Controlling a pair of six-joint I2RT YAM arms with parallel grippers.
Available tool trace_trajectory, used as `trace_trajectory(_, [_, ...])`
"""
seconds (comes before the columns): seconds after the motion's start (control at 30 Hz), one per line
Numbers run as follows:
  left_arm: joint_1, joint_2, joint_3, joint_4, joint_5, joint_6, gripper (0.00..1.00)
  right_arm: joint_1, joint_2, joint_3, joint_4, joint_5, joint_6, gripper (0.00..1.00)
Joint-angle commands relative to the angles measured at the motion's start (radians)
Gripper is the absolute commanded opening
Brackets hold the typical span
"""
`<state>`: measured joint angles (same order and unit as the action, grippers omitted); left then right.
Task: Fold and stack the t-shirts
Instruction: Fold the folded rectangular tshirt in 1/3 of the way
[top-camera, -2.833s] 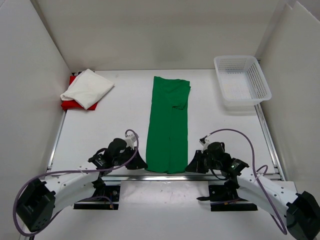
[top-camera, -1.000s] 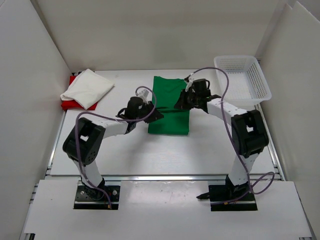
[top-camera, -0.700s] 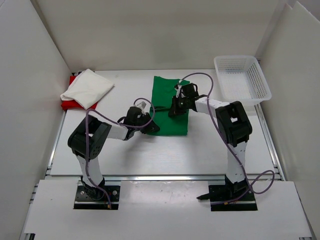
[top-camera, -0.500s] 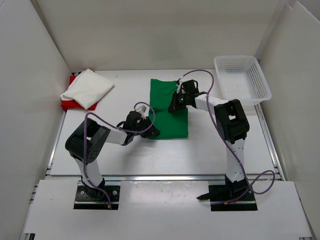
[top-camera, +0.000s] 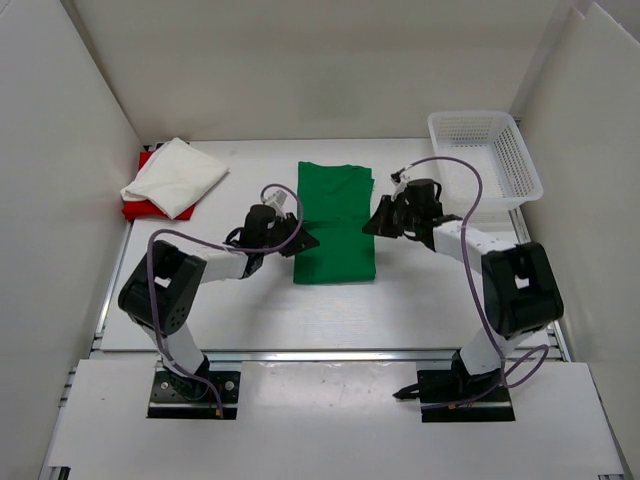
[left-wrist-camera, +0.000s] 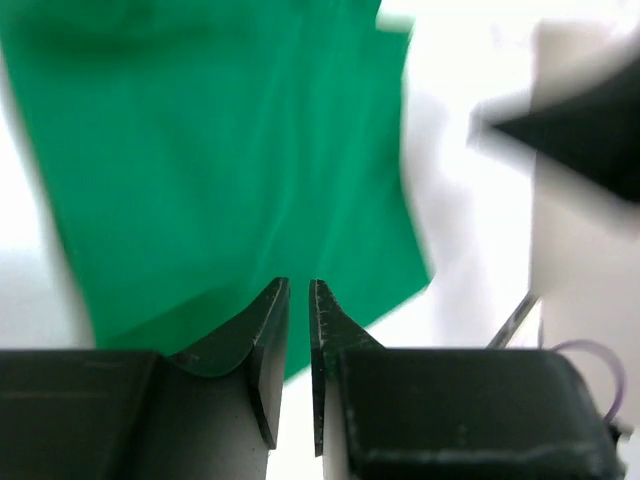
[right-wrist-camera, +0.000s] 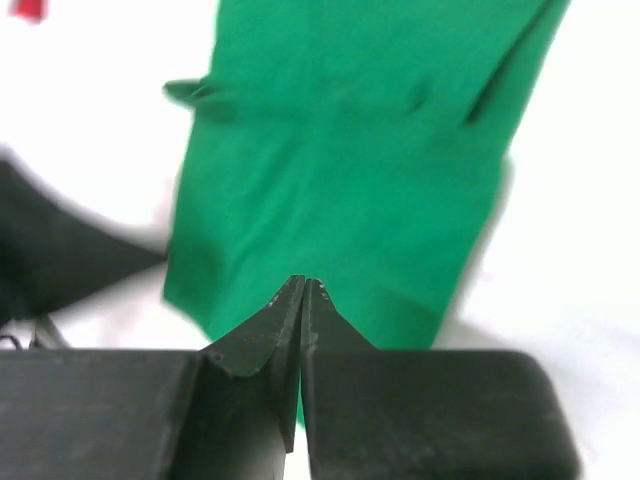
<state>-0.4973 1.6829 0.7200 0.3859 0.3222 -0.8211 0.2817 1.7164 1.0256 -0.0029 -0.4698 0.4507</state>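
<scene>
The green t-shirt (top-camera: 336, 222) lies flat mid-table as a folded rectangle; it also fills the left wrist view (left-wrist-camera: 220, 160) and the right wrist view (right-wrist-camera: 350, 170). My left gripper (top-camera: 303, 243) (left-wrist-camera: 298, 290) sits at the shirt's left edge, its jaws a narrow slit apart with nothing between them. At the shirt's right edge my right gripper (top-camera: 372, 225) (right-wrist-camera: 303, 285) is shut and holds nothing. The folded white t-shirt (top-camera: 175, 175) rests on the red t-shirt (top-camera: 135, 210) at the back left.
A white mesh basket (top-camera: 470, 116) stands at the back right corner. White walls enclose the table on the left, right and back. A metal rail (top-camera: 330, 353) runs along the near edge of the table.
The long green strip of earlier now has its near third folded up. Over the last second the right gripper came off the shirt's top to its right edge; the left stayed by the left edge.
</scene>
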Motion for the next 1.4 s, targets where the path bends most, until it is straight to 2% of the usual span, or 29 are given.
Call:
trace_trajectory(0.0, [0.051,0.072,0.102,0.005,0.015,-0.016,0.25,0.020,-0.095,-0.164,0.142,-0.038,0.032,0.00])
trace_trajectory(0.17, [0.134,0.245,0.252,-0.008,0.040,-0.033,0.23,-0.001,-0.117,-0.310,0.162,-0.033,0.026,0.00])
trace_trajectory(0.33, [0.167,0.334,0.314,-0.030,0.046,-0.032,0.23,-0.015,-0.127,-0.383,0.170,0.002,0.014,0.00])
trace_trajectory(0.43, [0.184,0.351,0.295,0.004,0.064,-0.059,0.22,-0.012,-0.143,-0.412,0.173,0.014,0.013,0.00])
trace_trajectory(0.6, [0.183,0.243,0.208,0.054,0.095,-0.066,0.23,-0.001,-0.208,-0.386,0.129,0.020,0.000,0.03])
trace_trajectory(0.77, [0.158,0.066,0.079,0.068,0.049,-0.041,0.24,0.020,-0.273,-0.400,0.150,0.001,0.031,0.05])
trace_trajectory(0.9, [0.115,-0.063,-0.045,0.028,-0.023,-0.006,0.25,0.071,-0.236,-0.398,0.155,0.000,0.029,0.04])
trace_trajectory(0.97, [0.100,-0.100,-0.089,0.033,-0.022,0.008,0.28,0.070,-0.212,-0.429,0.188,-0.009,0.043,0.02])
trace_trajectory(1.07, [0.083,-0.137,-0.120,-0.053,-0.046,0.068,0.32,0.056,-0.175,-0.472,0.251,-0.016,0.062,0.01])
trace_trajectory(1.23, [0.097,-0.176,-0.183,-0.151,-0.063,0.140,0.46,0.054,-0.178,-0.490,0.253,-0.033,0.062,0.00])
trace_trajectory(1.3, [0.103,-0.177,-0.200,-0.153,-0.063,0.148,0.45,0.059,-0.210,-0.498,0.238,-0.046,0.051,0.06])
trace_trajectory(1.37, [0.094,-0.172,-0.211,-0.147,-0.063,0.146,0.47,0.042,-0.274,-0.492,0.219,-0.053,0.046,0.20])
